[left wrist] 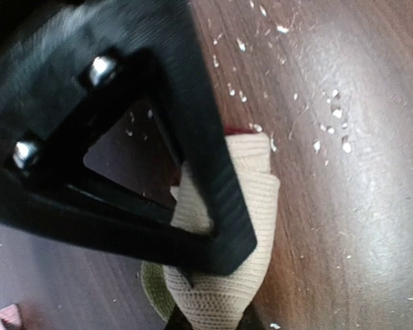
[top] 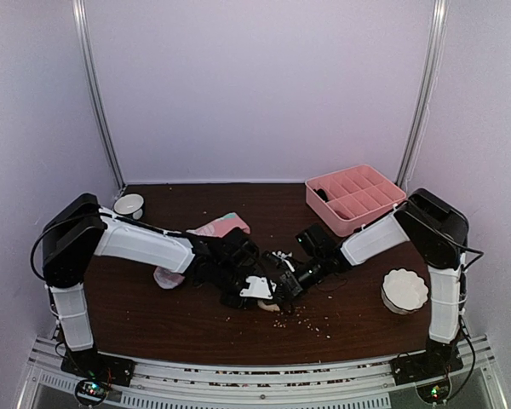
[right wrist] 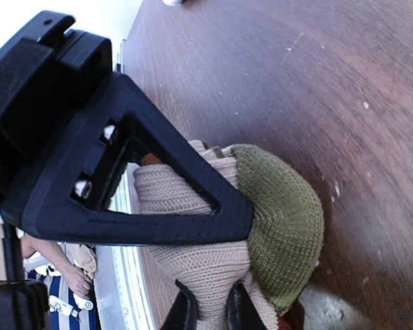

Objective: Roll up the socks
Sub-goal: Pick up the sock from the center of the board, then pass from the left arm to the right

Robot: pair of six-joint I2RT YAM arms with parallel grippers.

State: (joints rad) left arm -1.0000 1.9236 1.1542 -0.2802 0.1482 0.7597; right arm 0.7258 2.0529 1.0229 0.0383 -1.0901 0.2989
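Seen from above, the dark wooden table (top: 153, 315) reads as a clock face, with six o'clock nearest the arm bases. Both arms reach inward and meet just on the six o'clock side of the centre.

The beige sock (right wrist: 193, 268) lies bunched on the wood at that spot, with an olive-green end and a sliver of dark red showing. The left gripper (top: 257, 294) comes in from nine o'clock and is clenched on one end of it. The right gripper (right wrist: 213, 311) comes in from three o'clock, and its fingertips (right wrist: 184, 309) pinch the knitted fabric between them. Pale crumbs (top: 311, 322) are scattered just beside the sock, towards five o'clock.

At four o'clock stands a white scalloped bowl (top: 404, 290), well apart from the grippers. Past the left arm, towards eleven o'clock, the pink sock (top: 221, 227) with a mint-green tip lies flat and untouched. A small white cup (top: 129, 204) sits at ten o'clock near the back edge. A pink divided tray (top: 355, 198) fills the far corner at one o'clock.
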